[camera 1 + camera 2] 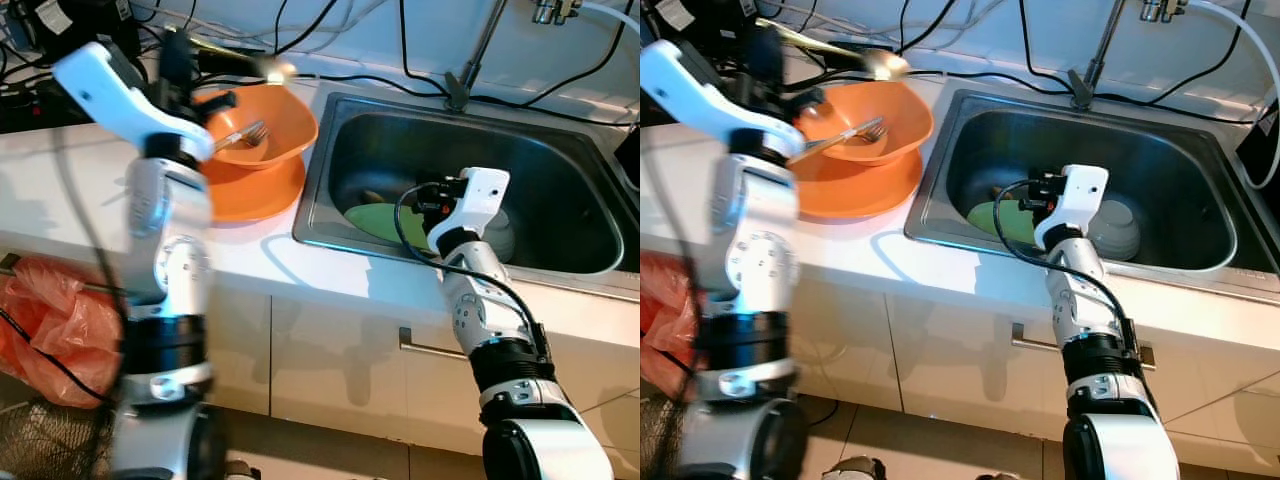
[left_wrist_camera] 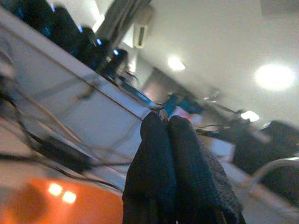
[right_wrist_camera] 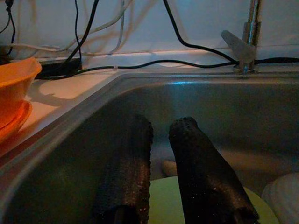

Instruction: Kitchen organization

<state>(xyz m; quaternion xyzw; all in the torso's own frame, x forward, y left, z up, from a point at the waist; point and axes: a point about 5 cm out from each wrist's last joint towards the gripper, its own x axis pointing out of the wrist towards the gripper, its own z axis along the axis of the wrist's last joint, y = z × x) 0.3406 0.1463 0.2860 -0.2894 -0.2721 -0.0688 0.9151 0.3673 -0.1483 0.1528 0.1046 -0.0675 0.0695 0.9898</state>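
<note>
Right tool (image 3: 161,133), fingers apart, over my green plate (image 1: 385,222) in sink (image 1: 340,130); left tool (image 2: 163,122) together above orange bowl (image 1: 262,132).

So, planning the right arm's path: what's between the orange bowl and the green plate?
The sink wall and rim; otherwise bare counter beside the orange bowl, green plate inside, per the eye views.

Head stereo pair, downward over sink (image 1: 470,150); wrist cameras along fingers.
</note>
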